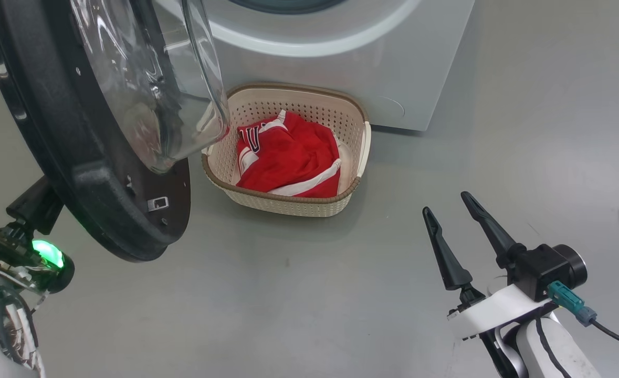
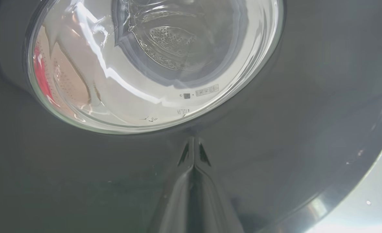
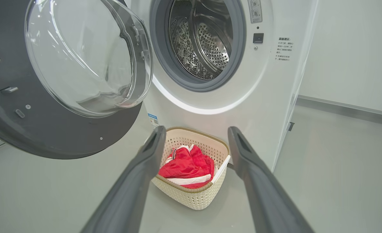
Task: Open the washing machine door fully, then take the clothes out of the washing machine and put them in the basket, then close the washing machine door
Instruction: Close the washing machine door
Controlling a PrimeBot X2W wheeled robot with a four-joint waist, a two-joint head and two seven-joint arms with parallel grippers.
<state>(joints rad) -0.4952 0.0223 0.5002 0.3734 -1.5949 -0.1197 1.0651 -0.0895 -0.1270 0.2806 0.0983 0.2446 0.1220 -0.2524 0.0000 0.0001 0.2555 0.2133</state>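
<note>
The washing machine door (image 1: 99, 115) stands open, bulging side facing the basket (image 1: 288, 201); left claw (image 2: 194, 142) closed, right claw (image 1: 444, 202) spread.

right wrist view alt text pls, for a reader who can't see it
A white washer stands with its door swung open to the left and its steel drum looking empty. On the grey floor before it a cream basket holds red clothes, framed between the open right tool's two dark fingers.
</note>
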